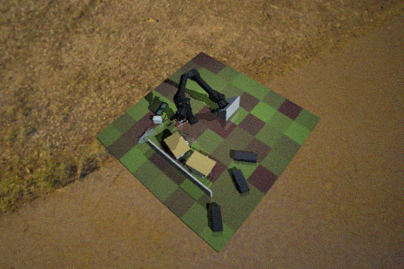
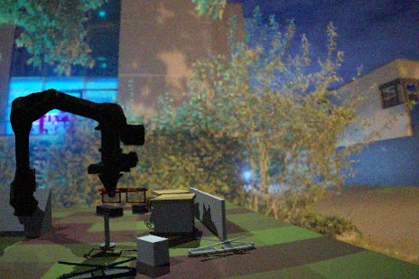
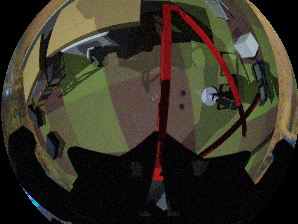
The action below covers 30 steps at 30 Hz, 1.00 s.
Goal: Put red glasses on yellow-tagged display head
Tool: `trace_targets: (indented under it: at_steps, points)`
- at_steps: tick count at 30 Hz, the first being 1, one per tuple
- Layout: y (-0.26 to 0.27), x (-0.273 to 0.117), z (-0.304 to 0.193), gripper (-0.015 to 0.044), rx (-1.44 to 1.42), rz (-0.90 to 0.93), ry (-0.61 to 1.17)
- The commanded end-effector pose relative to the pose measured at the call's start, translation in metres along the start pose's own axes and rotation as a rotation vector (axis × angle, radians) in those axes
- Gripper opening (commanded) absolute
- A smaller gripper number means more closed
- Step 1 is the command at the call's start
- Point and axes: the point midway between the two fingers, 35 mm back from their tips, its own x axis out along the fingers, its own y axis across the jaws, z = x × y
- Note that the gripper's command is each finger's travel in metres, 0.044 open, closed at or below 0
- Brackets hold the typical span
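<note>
Red glasses (image 1: 179,124) (image 2: 136,189) (image 3: 166,55) are lifted, gripped between the fingertips (image 1: 182,122) (image 2: 111,194) near the scene's left; seating on the yellow-tagged head, straightening and release remain.

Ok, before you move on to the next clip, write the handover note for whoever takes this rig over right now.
Gripper: shut on the red glasses, holding them in the air.
Placement: the glasses are beside the two tan-topped blocks, not on either. No yellow tag can be made out, so confirm the target head first.
Done: glasses grasped and raised.
Left: line up over the tagged head, seat the bridge on the nose and both temples behind the ears, level, then let go without disturbing the other head.
</note>
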Motion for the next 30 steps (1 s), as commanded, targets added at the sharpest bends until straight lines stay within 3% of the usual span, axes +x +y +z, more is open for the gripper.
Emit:
trace_targets:
  at_steps: [1, 5, 16, 30]
  points:
    - [-0.033, -0.002, 0.011, 0.0, 0.081, -0.01, -0.011]
    - [-0.059, -0.002, 0.016, 0.0, 0.145, -0.022, -0.013]
    - [-0.06, 0.0, 0.017, 0.0, 0.148, -0.022, -0.013]
    - [-0.062, 0.057, 0.017, 0.0, 0.149, -0.024, -0.015]
